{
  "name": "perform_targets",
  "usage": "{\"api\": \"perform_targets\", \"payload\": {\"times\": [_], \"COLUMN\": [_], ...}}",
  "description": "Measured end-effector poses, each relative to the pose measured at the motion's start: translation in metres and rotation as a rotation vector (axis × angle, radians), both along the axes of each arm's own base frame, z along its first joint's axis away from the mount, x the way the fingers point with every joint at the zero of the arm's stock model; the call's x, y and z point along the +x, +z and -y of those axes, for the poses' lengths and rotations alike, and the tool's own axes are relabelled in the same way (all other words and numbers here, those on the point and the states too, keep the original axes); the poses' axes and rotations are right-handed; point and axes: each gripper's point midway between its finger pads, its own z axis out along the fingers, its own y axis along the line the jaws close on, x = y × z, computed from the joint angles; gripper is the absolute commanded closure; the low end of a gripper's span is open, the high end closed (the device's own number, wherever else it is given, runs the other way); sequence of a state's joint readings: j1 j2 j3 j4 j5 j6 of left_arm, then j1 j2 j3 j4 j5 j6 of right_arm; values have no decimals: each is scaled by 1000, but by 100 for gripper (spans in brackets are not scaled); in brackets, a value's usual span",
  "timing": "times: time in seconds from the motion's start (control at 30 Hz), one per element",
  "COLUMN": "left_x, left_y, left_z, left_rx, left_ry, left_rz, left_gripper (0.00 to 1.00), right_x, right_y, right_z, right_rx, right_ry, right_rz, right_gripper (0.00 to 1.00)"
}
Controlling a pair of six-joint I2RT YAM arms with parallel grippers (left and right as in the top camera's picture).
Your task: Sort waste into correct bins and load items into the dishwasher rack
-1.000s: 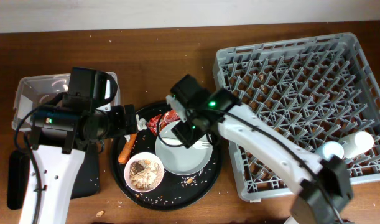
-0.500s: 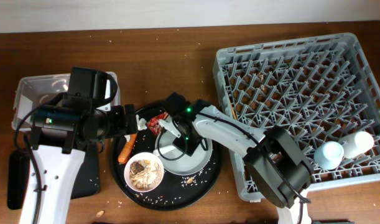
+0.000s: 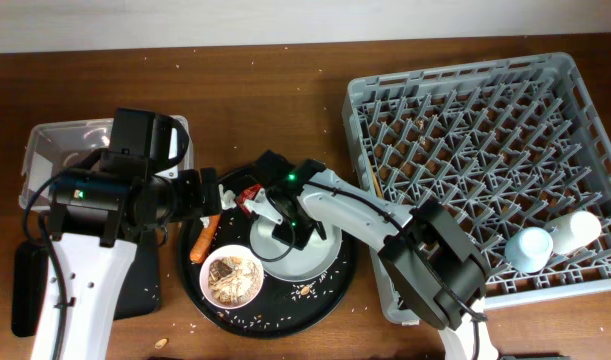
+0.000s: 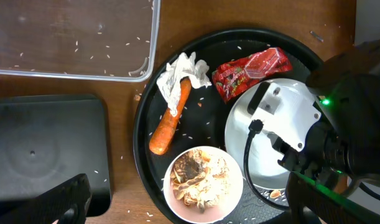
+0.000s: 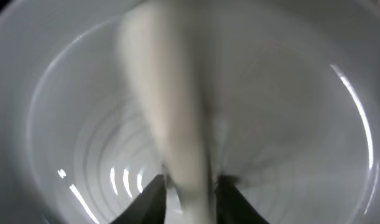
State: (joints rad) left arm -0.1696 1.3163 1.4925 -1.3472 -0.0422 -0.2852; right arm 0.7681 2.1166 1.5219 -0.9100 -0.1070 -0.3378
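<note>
**Item under handling:** white fork. It lies on the plate in the round tray [image 3: 285, 302] on the desk [image 3: 255, 90], just beside the bowl [image 3: 233, 275] of scraps and near the wrapper [image 3: 253, 197]. The rack [image 3: 455, 130] stands to its right, apart from the tray.

**Right claw** [image 3: 285, 233]: down over the plate's left half. The wrist view is a blur of pale plate surface with a pale bar across it. The jaws are nearly closed and still closing on the fork.

**Left claw** [image 3: 213, 192]: hovers at the tray's left edge near the carrot [image 3: 202, 243]. Its fingers sit wide apart at the corners of the wrist view, with nothing between them.

**Handling assessment:**
- The fork looks rigid and smooth, so it is likely slippery under the pads and light.
- It would probably not break if dropped.
- Lying flat, it offers its handle. One jaw should go on each side of it.
- A firm pinch at the handle is advised, and then a slow carry.
</note>
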Motion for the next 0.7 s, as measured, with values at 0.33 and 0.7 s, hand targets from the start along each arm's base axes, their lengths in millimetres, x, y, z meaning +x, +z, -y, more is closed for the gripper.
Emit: {"api": "perform_targets", "payload": {"times": [0.33, 0.7], "left_x": [0, 0], "left_y": [0, 0], "left_z": [0, 0], "left_rx": [0, 0], "left_ry": [0, 0], "left_rz": [-1, 1], "left_gripper": [1, 1], "right_x": [44, -33], "right_y": [104, 0], "right_z": [13, 11], "right_rx": [64, 15], "right_ry": [-356, -381], "right_rz": [9, -87], "right_gripper": [96, 55]}}
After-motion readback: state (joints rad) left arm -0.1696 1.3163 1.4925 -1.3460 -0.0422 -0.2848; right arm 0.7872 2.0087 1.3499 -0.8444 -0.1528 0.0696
